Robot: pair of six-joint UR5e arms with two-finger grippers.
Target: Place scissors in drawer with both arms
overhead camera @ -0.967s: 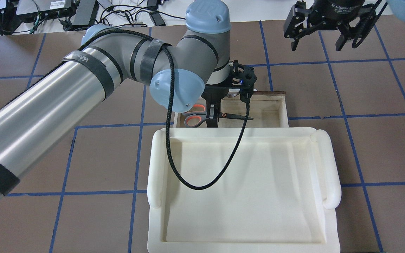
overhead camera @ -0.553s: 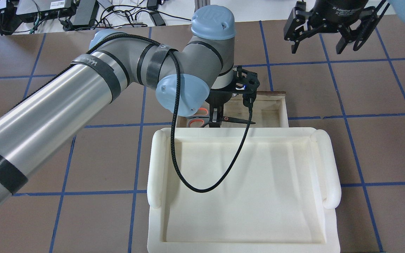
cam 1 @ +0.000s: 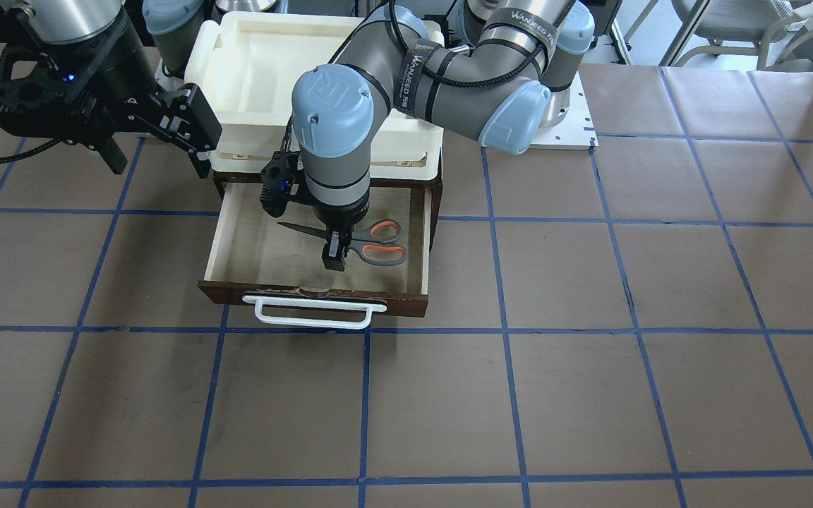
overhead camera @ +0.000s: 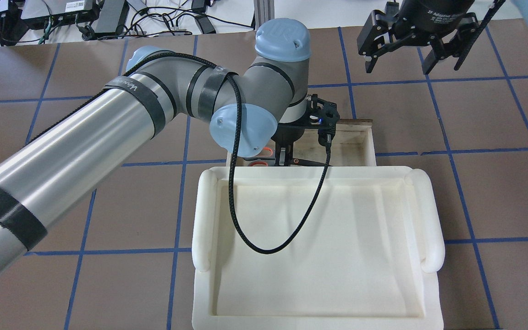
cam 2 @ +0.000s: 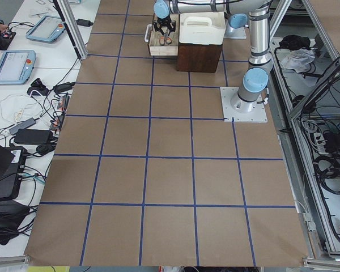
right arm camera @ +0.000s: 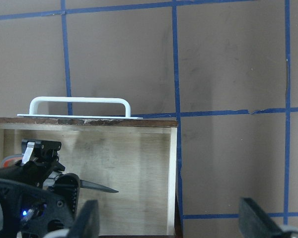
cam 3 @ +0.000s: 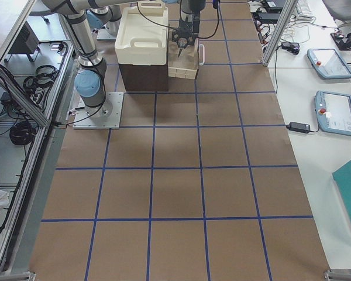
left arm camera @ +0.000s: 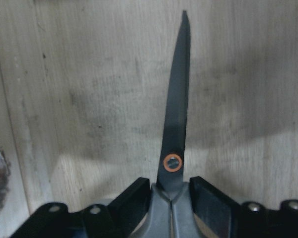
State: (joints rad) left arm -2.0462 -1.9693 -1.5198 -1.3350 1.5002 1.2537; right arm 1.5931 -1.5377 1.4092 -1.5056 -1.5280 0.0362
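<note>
Scissors: the scissors are found inside the open drawer, over its pale wooden floor and roughly midway between the two side walls. Whether the blades are already rested on the floor cannot be told.
Long axis: it is laid across the drawer, parallel to the drawer front and its white handle. The closed blades are pointed toward the robot's right and the orange-lined loops toward its left.
Grip: the scissors are pinched at the grey neck just behind the pivot screw by the left claw. Its fingers are drawn narrow on either side of the neck, and the claw is pointed straight down.
Key relation: the scissors are held directly under and between the left fingers, so no sideways travel is judged to be needed. A short lowering and an opening across the long axis should be enough. Blade tip and loops are both seen apart from the drawer walls.
Drawer: it is drawn out from under the white tray, toward the side away from the robot. Its front and handle are therefore the parts farthest from both arm bases.
Right claw: the right claw is held high over the table, near the drawer's back corner on the robot's right. It is spread wide with nothing in it and is well apart from the scissors.
Nearer arm: the left one is on the scissors. The right one is judged free to deal with the drawer afterwards.
Risk: if the release is made from a height, the scissors may be tipped or turned as they drop.
</note>
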